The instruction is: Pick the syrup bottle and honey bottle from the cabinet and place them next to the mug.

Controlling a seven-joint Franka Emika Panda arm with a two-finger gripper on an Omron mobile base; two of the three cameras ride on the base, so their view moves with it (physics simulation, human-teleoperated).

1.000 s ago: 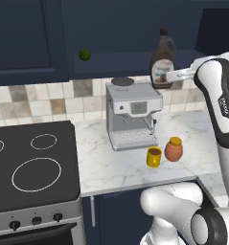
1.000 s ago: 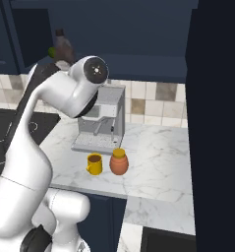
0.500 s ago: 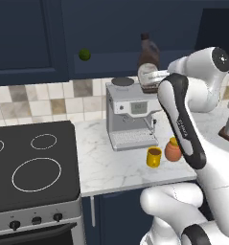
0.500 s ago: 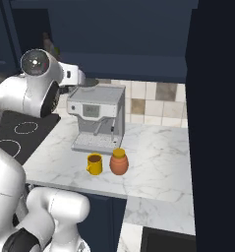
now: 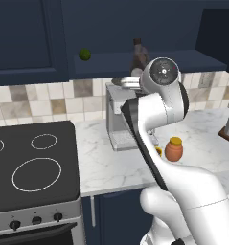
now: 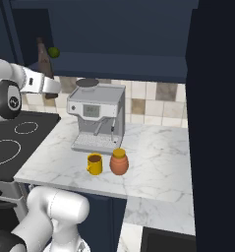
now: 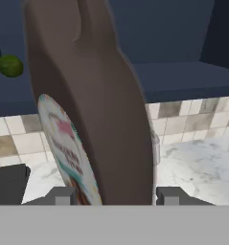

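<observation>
— Gripping anything?

— Clamping the gripper (image 7: 115, 196) on the syrup bottle (image 7: 97, 105), one fingertip (image 7: 63, 195) pressing each side of its body. Showing a pale label (image 7: 68, 148) on the near left face.

— Standing on the shelf, or hanging in the air?

— Hanging in the air, from the look of the right base view. Leaning there beside the white hand, up at the height of the cabinet (image 6: 119, 64) shelf, left of the coffee machine (image 6: 97, 118) top and well above the counter (image 6: 153, 167). Poking its upper part over the arm's round joint in the left base view, in front of the shelf.

— Sharing that shelf with anything?

— Sitting near the bottle, a lime (image 6: 53, 51), green and round, resting on the shelf edge.

— Finding the honey bottle (image 6: 119, 162) where?

— Standing upright on the counter in front of the machine, lid on. Sitting just right of the mug (image 6: 94, 164), very close; touching or not, hard telling.

— And the mug?

— Standing upright too, opening facing up, dark inside. Hiding mostly behind the arm in the left base view.

— Lying further left?

— Adjoining the counter's left end, the stove (image 5: 34, 167), black top with white rings.
</observation>
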